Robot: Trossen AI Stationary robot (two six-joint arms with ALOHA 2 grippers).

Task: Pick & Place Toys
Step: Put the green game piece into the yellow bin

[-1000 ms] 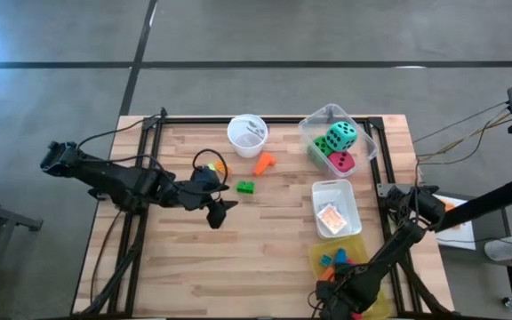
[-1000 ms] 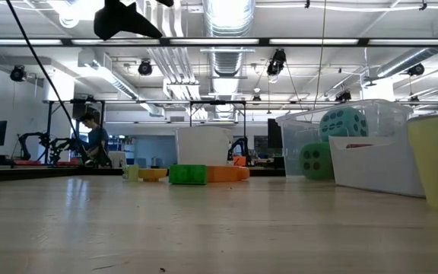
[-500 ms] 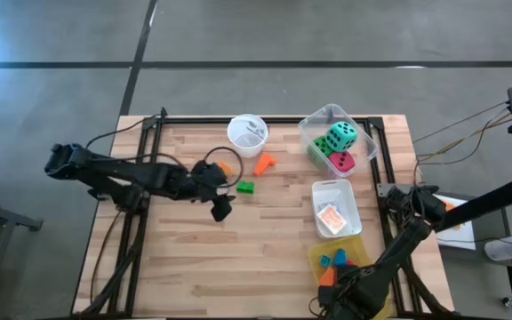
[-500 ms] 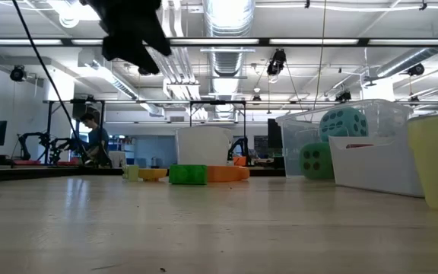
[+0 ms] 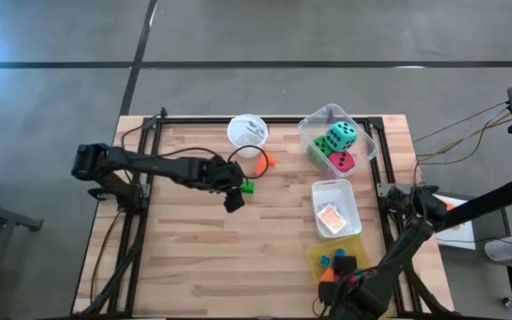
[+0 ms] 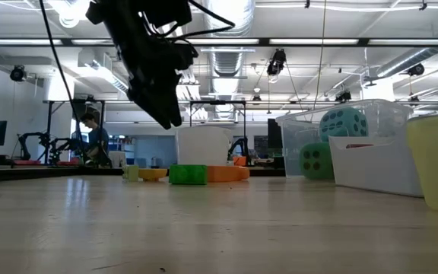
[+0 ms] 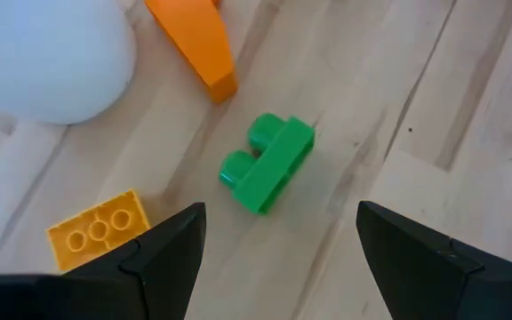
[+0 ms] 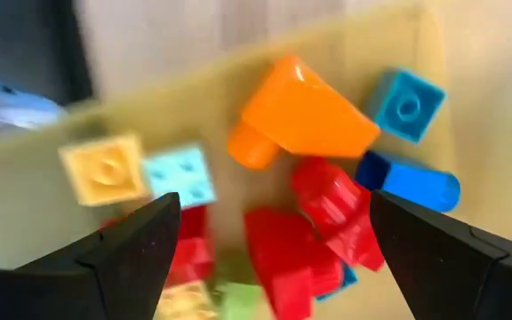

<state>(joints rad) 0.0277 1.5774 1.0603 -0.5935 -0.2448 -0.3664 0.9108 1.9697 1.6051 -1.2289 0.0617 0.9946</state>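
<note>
multicoloured blocks (image 8: 309, 213), yellow bin (image 8: 25, 191), spread fingers (image 8: 132, 253)

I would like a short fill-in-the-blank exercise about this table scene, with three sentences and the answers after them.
1. The left gripper hovers with open fingers above a small ____ block.
2. The three foam dice lie inside the ____ bin.
3. The right gripper hangs open over the ____ bin of mixed blocks.

Missing words: green; clear; yellow

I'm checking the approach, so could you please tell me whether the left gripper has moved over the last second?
Yes. In the high view, the left gripper has travelled towards the round white cup, now above the small green plastic block.
</note>
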